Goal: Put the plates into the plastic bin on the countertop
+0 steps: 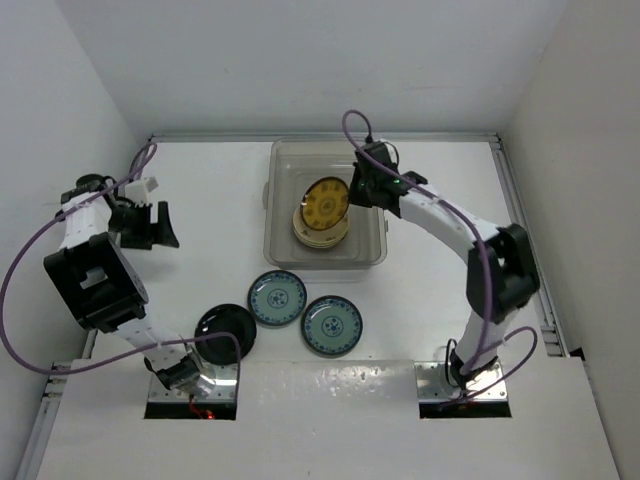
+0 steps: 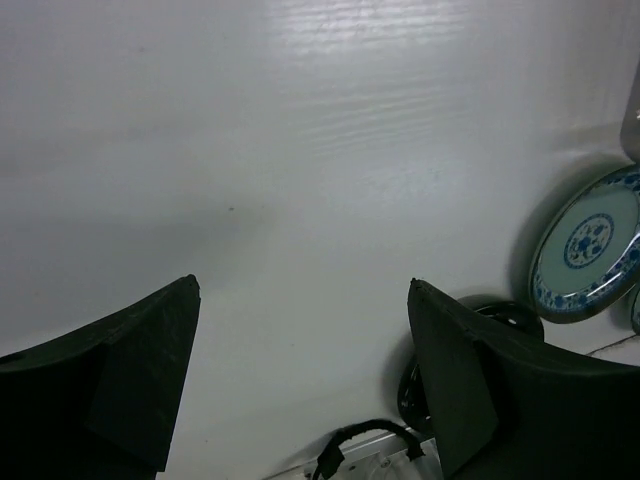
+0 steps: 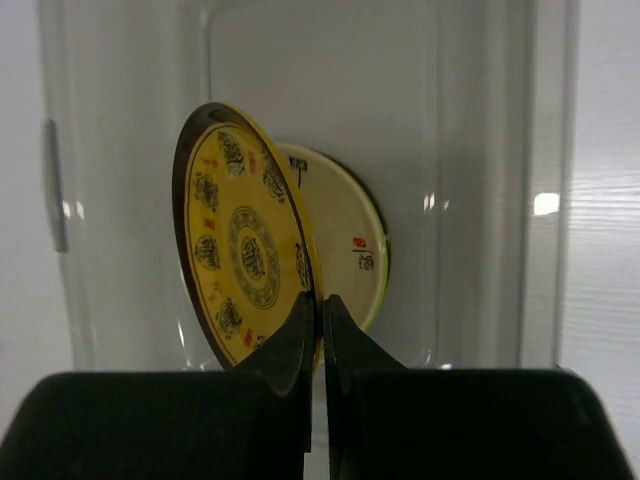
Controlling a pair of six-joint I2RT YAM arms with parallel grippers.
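Jaws pinch the tilted amber-yellow plate by its rim, over a cream plate in the bin.

Surface: countertop, white, flat, glossy; a fine horizontal grain shows on it in the left wrist view.
Back wall: back wall, plain white, meets the countertop's far edge in a thin grey seam.
Side walls: left wall and right wall, both plain white, slanting outward in the top view.
Edge trim: metal rail runs along the countertop's right edge.
Near edge: front panel, white and shiny.
Light: diffuse, from above; patchy glare on the front panel, pale sheen on the countertop, soft shadows only.
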